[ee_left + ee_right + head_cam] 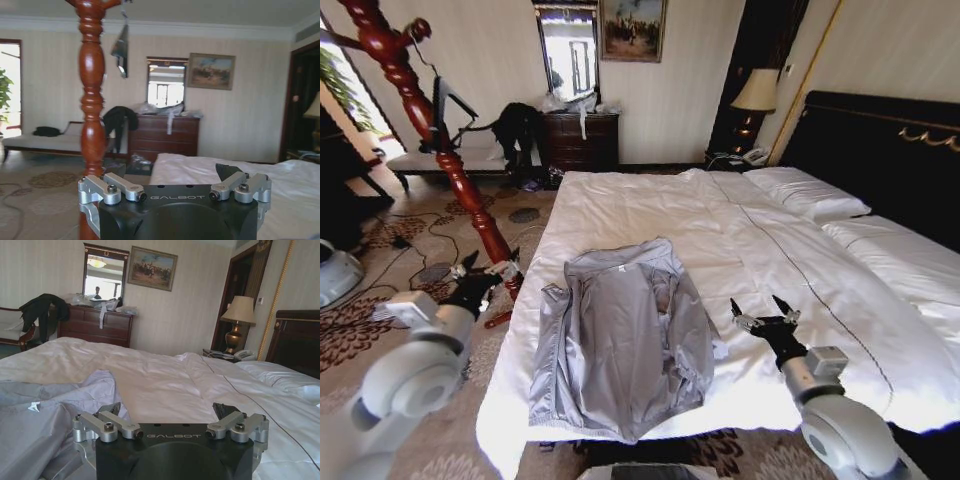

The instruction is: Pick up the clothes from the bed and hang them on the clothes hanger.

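Observation:
The clothes, a silvery-grey jacket [625, 340], lie spread flat, collar away from me, at the near edge of the bed [650, 210]; one sleeve shows in the right wrist view [55, 405]. My right gripper [763, 308] hovers open well above the sheet, right of the jacket, with nothing between its fingers [169, 410]. Off the bed's left side, my left gripper [490, 265] is open and empty beside a wooden pole stand [170, 175]. The black clothes hanger [445, 105] hangs high on that stand [120, 50].
The reddish-brown pole stand [440, 150] leans up close to the bed's left edge. Cables [420, 250] cross the patterned carpet. A dresser [582, 140], a black garment heap [518, 128] and a bench [440, 160] line the far wall. Pillows [810, 195] lie by the black headboard [880, 150].

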Robot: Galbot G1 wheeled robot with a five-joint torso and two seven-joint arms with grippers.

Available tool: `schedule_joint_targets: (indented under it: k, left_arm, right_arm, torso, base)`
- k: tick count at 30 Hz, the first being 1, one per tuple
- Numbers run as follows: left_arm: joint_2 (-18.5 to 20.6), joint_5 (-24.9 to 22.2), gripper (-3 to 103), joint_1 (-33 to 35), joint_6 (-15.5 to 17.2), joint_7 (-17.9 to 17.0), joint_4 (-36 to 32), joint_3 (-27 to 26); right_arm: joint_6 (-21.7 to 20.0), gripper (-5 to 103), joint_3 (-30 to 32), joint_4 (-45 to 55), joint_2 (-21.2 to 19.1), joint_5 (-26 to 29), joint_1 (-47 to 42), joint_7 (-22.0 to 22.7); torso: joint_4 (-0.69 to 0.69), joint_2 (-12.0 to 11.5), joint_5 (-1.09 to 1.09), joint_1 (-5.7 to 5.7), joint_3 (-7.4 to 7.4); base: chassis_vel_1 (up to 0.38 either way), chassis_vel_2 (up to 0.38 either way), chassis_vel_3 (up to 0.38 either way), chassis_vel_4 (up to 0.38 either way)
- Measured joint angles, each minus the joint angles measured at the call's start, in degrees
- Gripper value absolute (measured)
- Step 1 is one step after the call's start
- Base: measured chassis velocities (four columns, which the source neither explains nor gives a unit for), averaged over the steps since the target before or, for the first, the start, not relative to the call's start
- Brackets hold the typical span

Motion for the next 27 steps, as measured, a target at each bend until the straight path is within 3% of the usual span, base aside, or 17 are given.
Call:
schedule_joint_targets:
  k: [1, 3, 5, 6, 8, 10, 11, 13, 18, 23, 27]
  left_arm:
    - [0.00, 0.00, 100, 0.00, 0.00, 0.00, 0.00, 0.00]
    - [4.07, -6.62, 100, -0.90, 1.79, -2.16, -0.05, -5.57]
    - [9.14, -12.62, 100, -2.48, 3.13, -4.51, 0.32, -10.94]
    - [9.14, -12.62, 100, -2.48, 3.13, -4.51, 0.32, -10.94]
    - [12.84, -17.30, 100, -5.90, 4.08, -6.24, 1.58, -11.74]
    - [17.80, -24.14, 100, -16.72, 5.24, -8.11, 5.91, -6.36]
    - [17.80, -24.14, 100, -16.72, 5.24, -8.11, 5.91, -6.36]
    - [20.32, -27.08, 100, -25.87, 5.57, -8.80, 11.15, -1.25]
    - [25.14, -30.89, 100, -34.56, 5.92, -7.40, 20.45, 1.54]
    - [29.52, -34.37, 100, -37.22, 5.62, -4.75, 25.54, 1.10]
    - [34.71, -36.22, 100, -34.74, 5.01, -2.34, 28.55, -0.98]
  right_arm:
    - [0.00, 100, 0.00, 0.00, 0.00, 0.00, 0.00, 0.00]
    - [-0.16, 100, -0.64, -0.56, -0.57, 0.40, 0.81, 0.20]
    - [-0.52, 100, -1.48, -1.12, -1.18, 1.12, 2.21, 0.36]
    - [-0.52, 100, -1.48, -1.12, -1.18, 1.12, 2.21, 0.36]
    - [-0.68, 100, -1.86, -1.50, -1.46, 1.52, 2.97, 0.44]
    - [-0.80, 100, -1.92, -1.83, -1.56, 1.84, 3.25, 0.51]
    - [-0.80, 100, -1.92, -1.83, -1.56, 1.84, 3.25, 0.51]
    - [-0.86, 100, -2.11, -2.13, -1.59, 2.00, 3.74, 0.55]
    - [-1.04, 100, -2.34, -2.90, -1.93, 2.67, 5.04, 0.75]
    - [-1.11, 100, -2.66, -3.66, -2.04, 3.18, 6.26, 0.92]
    - [-1.34, 100, -3.20, -3.91, -2.14, 3.59, 7.35, 0.99]
  torso:
    - [0.00, 0.00, 0.00, 0.00, 0.00]
    - [0.03, 0.00, -0.03, 0.00, 0.00]
    - [-0.07, 0.00, 0.01, 0.00, 0.00]
    - [-0.07, 0.00, 0.01, 0.00, 0.00]
    - [0.00, 0.00, 0.04, 0.00, 0.00]
    - [-0.05, 0.00, 0.00, 0.00, 0.01]
    - [-0.05, 0.00, 0.00, 0.00, 0.01]
    - [-0.09, 0.00, 0.00, 0.01, 0.01]
    - [-0.01, 0.00, -0.03, 0.00, 0.01]
    - [-0.03, 0.00, 0.01, 0.00, 0.00]
    - [-0.01, 0.00, 0.00, 0.00, 0.00]
  base:
    - [0.000, 0.000, 0.000, 0.000]
    - [0.000, 0.000, 0.000, 0.000]
    - [0.000, 0.000, 0.000, 0.000]
    - [0.000, 0.000, 0.000, 0.000]
    - [0.000, 0.000, 0.000, 0.000]
    - [0.000, 0.000, 0.000, 0.000]
    - [0.000, 0.000, 0.000, 0.000]
    - [0.000, 0.000, 0.000, 0.000]
    - [0.000, 0.000, 0.000, 0.000]
    - [0.000, 0.000, 0.000, 0.000]
    - [0.000, 0.000, 0.000, 0.000]
